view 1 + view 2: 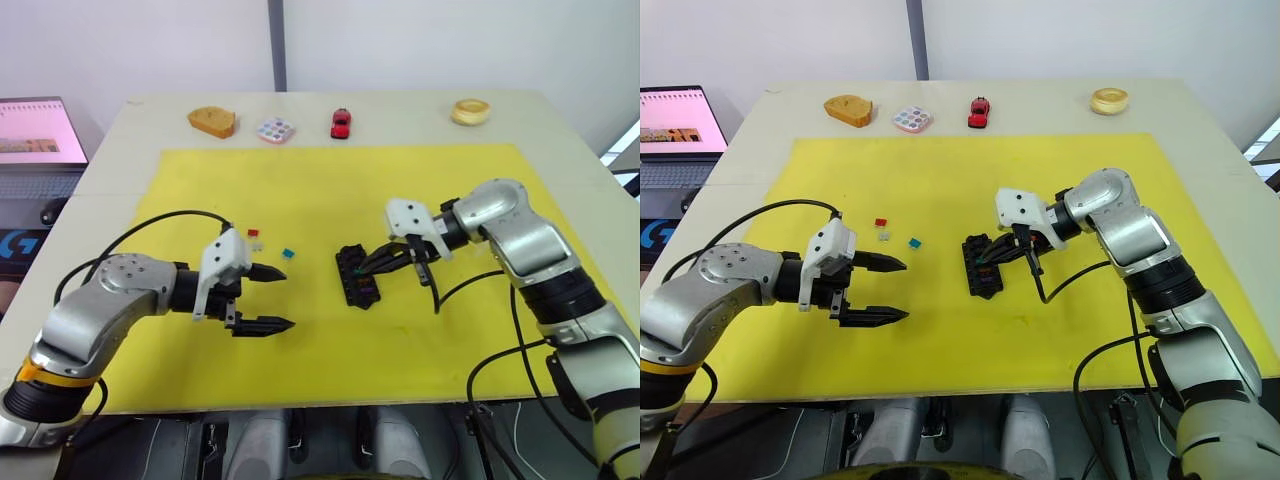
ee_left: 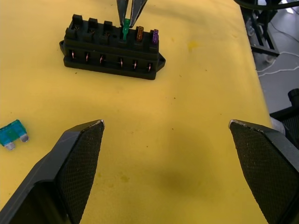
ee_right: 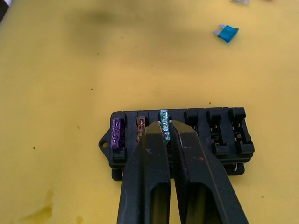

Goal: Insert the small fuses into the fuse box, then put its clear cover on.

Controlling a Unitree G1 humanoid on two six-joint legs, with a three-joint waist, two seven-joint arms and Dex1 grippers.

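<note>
The right gripper was clamped on a green fuse, held upright in the third slot of the fuse box directly beneath its tips. The left gripper, spread open and empty, was stationed well apart; beyond it lay a teal fuse.

Far edge — red toy car beside dotted tray.

Bright, even overhead light; soft shadows on the yellow foam mat; head views sharp, close wrist-view fingers slightly blurred.
</note>
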